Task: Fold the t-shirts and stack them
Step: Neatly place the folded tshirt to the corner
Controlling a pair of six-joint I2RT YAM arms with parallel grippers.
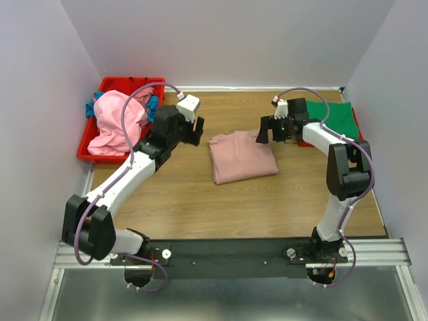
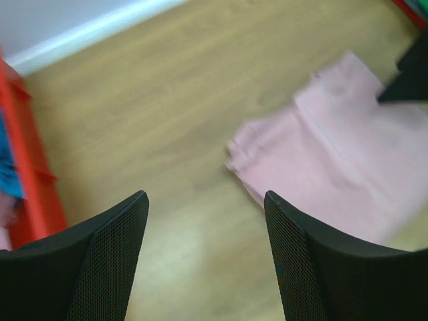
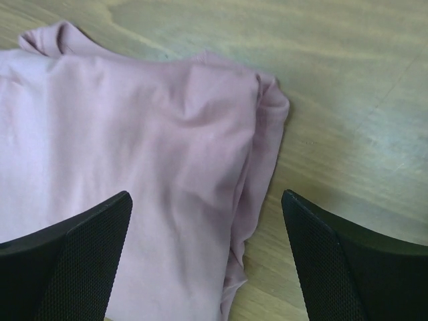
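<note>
When viewed from above, shows folded dusty-pink shirt (image 1: 242, 157) flat mid-table (image 1: 187, 200), between both arms. Also there: red bin (image 1: 90, 148) far left holding brighter pink shirt (image 1: 117, 124) and blue cloth (image 1: 152, 103), green shirt (image 1: 331, 114) far right. Left wrist view: left gripper (image 2: 204, 197) spread wide, holding nothing, shirt ahead-right, blurred. Right wrist view: right gripper (image 3: 204, 194) spread, holding nothing, framing shirt's bunched edge.

A robotics lab test cell was indicated. A wood-grain tabletop (image 1: 200, 207) was enclosed on three sides by plain pale panels (image 1: 227, 40). The left arm (image 1: 127, 177) and the right arm (image 1: 344, 167) were bolted to a black plate (image 1: 227, 253) on an aluminium rail (image 1: 381, 251), and lilac cables (image 1: 79, 237) were left exposed.
</note>
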